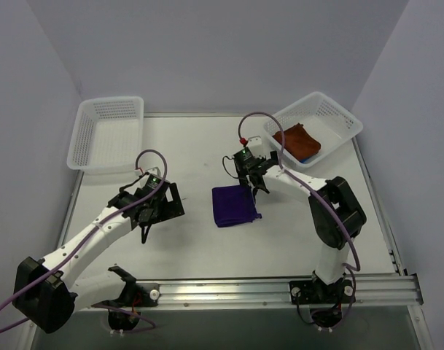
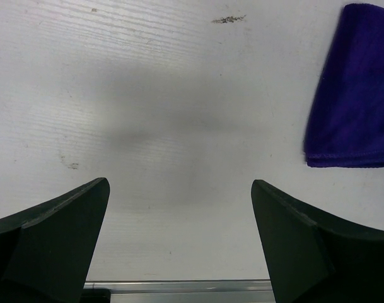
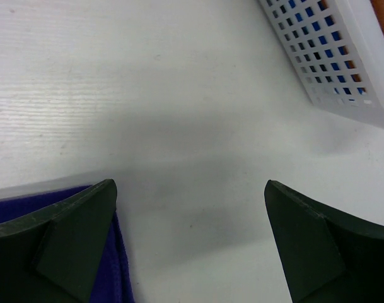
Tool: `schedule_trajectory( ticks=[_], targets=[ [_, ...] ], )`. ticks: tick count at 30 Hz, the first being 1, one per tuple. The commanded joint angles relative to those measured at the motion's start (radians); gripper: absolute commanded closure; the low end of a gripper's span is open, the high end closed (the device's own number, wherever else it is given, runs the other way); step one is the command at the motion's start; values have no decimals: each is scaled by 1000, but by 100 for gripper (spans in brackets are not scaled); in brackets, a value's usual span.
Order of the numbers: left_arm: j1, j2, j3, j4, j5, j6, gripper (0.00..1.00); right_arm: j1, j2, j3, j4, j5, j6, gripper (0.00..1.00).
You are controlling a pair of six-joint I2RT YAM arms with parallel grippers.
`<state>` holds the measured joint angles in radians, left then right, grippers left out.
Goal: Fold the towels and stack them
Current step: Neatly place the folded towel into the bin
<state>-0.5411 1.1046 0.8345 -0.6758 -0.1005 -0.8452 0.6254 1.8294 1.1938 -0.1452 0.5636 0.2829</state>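
Observation:
A dark purple towel (image 1: 234, 205) lies folded flat in the middle of the table; it also shows at the right edge of the left wrist view (image 2: 355, 95) and at the lower left of the right wrist view (image 3: 116, 265). A rust-brown towel (image 1: 297, 140) lies over a blue one (image 1: 307, 157) in the right basket (image 1: 337, 109). My left gripper (image 1: 160, 211) hovers open over bare table left of the purple towel, nothing between its fingers (image 2: 53, 246). Just above the towel's far right corner, my right gripper (image 1: 254, 179) is open and empty too.
A second white mesh basket (image 1: 98, 157) stands at the back left with nothing showing in it. The right basket's mesh wall (image 3: 330, 63) fills the upper right of the right wrist view. A metal rail (image 1: 280, 290) runs along the near table edge.

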Motion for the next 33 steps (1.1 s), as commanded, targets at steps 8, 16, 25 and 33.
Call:
schedule_trajectory(
  ticks=[8, 16, 25, 33],
  targets=[
    [9, 35, 49, 24, -5, 35, 6, 65, -338, -147, 9, -258, 103, 0],
    [21, 49, 81, 28, -27, 66, 6, 247, -502, -430, 124, -479, 425, 0],
    [70, 40, 71, 12, -28, 78, 6, 287, -435, -563, 309, -582, 584, 0],
    [99, 11, 63, -10, -33, 83, 6, 206, -323, -445, 196, -459, 474, 0]
  ],
)
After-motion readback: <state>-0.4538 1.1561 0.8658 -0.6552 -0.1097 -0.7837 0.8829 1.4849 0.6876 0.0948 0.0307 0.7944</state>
